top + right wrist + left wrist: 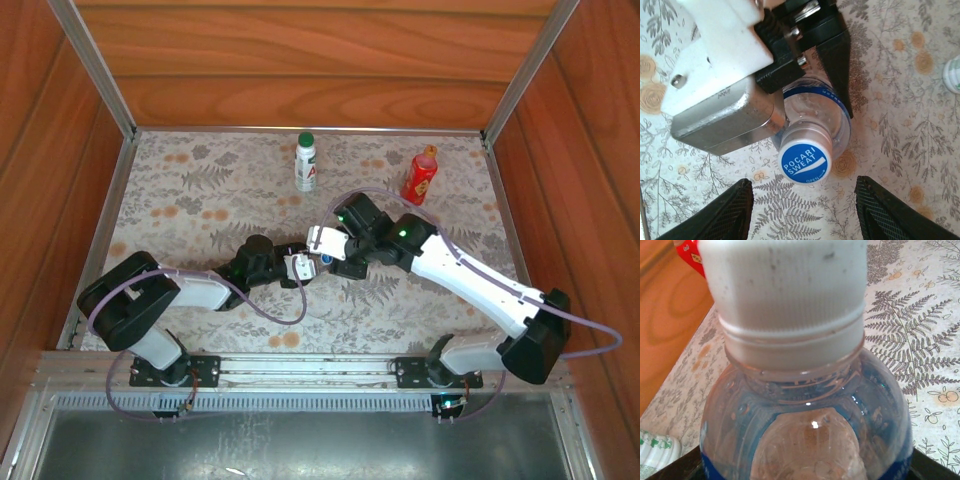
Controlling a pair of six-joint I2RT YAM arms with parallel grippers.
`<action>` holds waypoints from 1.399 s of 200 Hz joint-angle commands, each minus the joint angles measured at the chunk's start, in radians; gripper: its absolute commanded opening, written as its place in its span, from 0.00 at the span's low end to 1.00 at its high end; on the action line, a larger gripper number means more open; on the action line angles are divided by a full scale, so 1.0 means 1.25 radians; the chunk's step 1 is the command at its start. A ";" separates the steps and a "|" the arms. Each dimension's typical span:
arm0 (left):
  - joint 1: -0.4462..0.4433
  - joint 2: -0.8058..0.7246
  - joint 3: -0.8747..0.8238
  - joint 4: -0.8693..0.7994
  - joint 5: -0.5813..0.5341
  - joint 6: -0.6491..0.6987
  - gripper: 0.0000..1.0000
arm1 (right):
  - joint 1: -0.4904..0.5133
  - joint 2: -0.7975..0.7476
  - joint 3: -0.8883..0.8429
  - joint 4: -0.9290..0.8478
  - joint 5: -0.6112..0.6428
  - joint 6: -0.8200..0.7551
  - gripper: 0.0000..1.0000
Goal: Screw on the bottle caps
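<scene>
A short clear bottle (832, 112) with a blue label stands mid-table, and my left gripper (299, 268) is shut on its body. Its blue-topped cap (805, 159) sits on the neck. In the left wrist view the cap's ribbed side (790, 285) and the clear bottle (810, 420) are very close. My right gripper (802, 212) is open just above the cap, and its black fingers (725, 215) do not touch it. At the back stand the white bottle (305, 165) with a green cap (306, 139) and the red bottle (419, 178) with an orange cap (430, 151).
Wooden walls (300, 60) with metal rails close off the floral table mat (180, 200) at the back and both sides. The two arms meet over the middle of the mat. The white bottle (954, 75) shows at the right edge of the right wrist view.
</scene>
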 commanded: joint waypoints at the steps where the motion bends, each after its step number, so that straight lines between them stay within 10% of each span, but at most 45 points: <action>1: -0.003 -0.017 -0.001 0.006 0.018 0.010 0.59 | 0.008 0.025 0.020 -0.009 -0.026 -0.064 0.59; 152: -0.004 -0.037 -0.006 0.003 0.024 -0.002 0.59 | 0.012 0.069 0.048 0.005 0.002 0.085 0.26; 229: -0.004 -0.031 0.001 0.003 0.007 -0.002 0.59 | 0.009 0.137 0.150 -0.053 0.056 0.677 0.04; 280: -0.003 -0.035 -0.002 0.003 0.012 -0.006 0.59 | 0.009 0.121 0.155 -0.078 0.048 0.696 0.26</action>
